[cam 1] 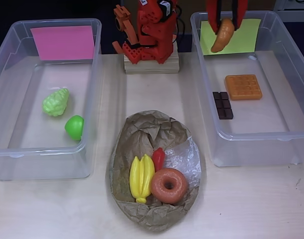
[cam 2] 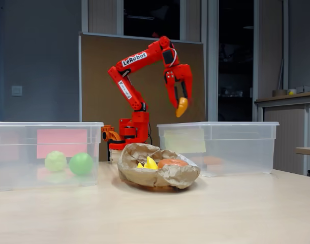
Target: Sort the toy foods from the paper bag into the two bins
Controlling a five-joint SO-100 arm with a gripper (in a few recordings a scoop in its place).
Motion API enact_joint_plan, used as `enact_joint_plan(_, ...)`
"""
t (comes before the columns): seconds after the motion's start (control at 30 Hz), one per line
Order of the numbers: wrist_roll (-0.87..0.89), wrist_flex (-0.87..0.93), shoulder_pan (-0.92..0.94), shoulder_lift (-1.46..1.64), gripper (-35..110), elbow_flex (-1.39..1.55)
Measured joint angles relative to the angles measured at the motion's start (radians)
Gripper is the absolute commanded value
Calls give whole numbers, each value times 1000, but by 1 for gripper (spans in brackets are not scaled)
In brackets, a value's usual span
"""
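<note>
My red gripper (cam 1: 225, 20) (cam 2: 181, 101) hangs above the right bin (cam 1: 207, 124) (cam 2: 267, 133), shut on the orange croissant (cam 1: 223, 36) (cam 2: 182, 107). That bin has a yellow-green sheet (cam 1: 244, 35), the orange waffle (cam 1: 243, 86) and the chocolate bar (cam 1: 223, 105). The left bin (cam 1: 94, 74) (cam 2: 12, 152), with a pink sheet (cam 1: 63, 42), holds light green grapes (cam 1: 56, 102) (cam 2: 55, 160) and a green apple (cam 1: 75, 127) (cam 2: 81, 163). The crumpled paper bag (cam 1: 142, 134) (cam 2: 145, 175) lies at front centre with yellow bananas (cam 1: 141, 177) (cam 2: 150, 163), a red chili (cam 1: 158, 158) and a brown donut (cam 1: 168, 185) (cam 2: 171, 162).
The arm's base (cam 1: 151, 47) (cam 2: 134, 133) stands on a wooden block between the two bins at the back. Bare tabletop (cam 1: 251, 204) runs along the front. A brown board stands behind the arm in the fixed view.
</note>
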Motion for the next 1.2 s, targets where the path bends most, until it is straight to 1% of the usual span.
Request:
enact_joint_plan(0.1, 150, -48, -120, -67, 0, -35)
enact_joint_plan(0.17, 202, -109, -176, -106, 0, -31)
enact_joint_plan(0.27, 222, -255, -236, -149, 0, 51)
enact_joint_plan(0.47, 227, -658, -295, -281, 0, 268)
enact_joint_plan(0.6, 227, -818, -293, -394, 0, 321)
enact_joint_plan(0.73, 227, -881, -295, -494, 2, 327)
enact_joint_plan(0.9, 230, -922, -316, -557, 15, 325)
enact_joint_plan(1.03, 230, -913, -336, -577, 23, 319)
enact_joint_plan(1.2, 230, -877, -362, -575, 26, 304)
